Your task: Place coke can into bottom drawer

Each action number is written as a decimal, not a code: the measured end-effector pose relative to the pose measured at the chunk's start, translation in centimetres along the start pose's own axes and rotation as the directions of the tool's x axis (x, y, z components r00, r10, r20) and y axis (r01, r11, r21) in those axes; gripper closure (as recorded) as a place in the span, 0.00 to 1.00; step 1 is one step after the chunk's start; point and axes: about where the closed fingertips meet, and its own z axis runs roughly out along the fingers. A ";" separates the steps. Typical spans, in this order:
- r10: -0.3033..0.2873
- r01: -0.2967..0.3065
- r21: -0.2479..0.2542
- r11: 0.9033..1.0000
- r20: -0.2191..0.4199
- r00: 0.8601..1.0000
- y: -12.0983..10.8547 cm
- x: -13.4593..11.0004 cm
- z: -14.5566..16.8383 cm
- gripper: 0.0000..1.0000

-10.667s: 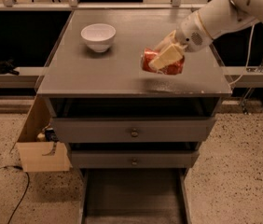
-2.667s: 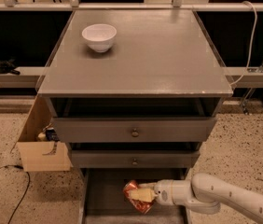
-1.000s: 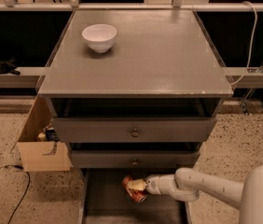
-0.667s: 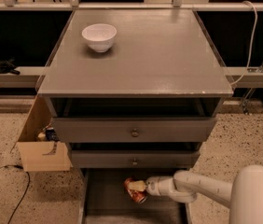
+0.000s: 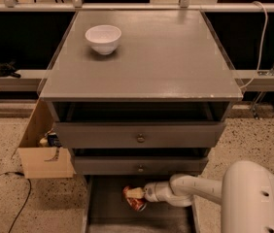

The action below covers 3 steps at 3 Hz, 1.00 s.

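The gripper (image 5: 133,194) reaches low into the open bottom drawer (image 5: 107,208), its fingers closed around the coke can (image 5: 138,206), which sits tilted at the drawer's middle, at or just above the floor. This looks like the placing step; next comes letting go and drawing the arm out to the right.

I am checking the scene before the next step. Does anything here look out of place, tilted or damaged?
Only the coke can stands out: it is tilted, not upright, in the gripper inside the bottom drawer. The white bowl sits upright on the cabinet top. No spill or damage shows.
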 end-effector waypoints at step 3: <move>-0.010 0.010 0.036 0.999 -0.005 1.000 0.8 2.5 -3.1 1.00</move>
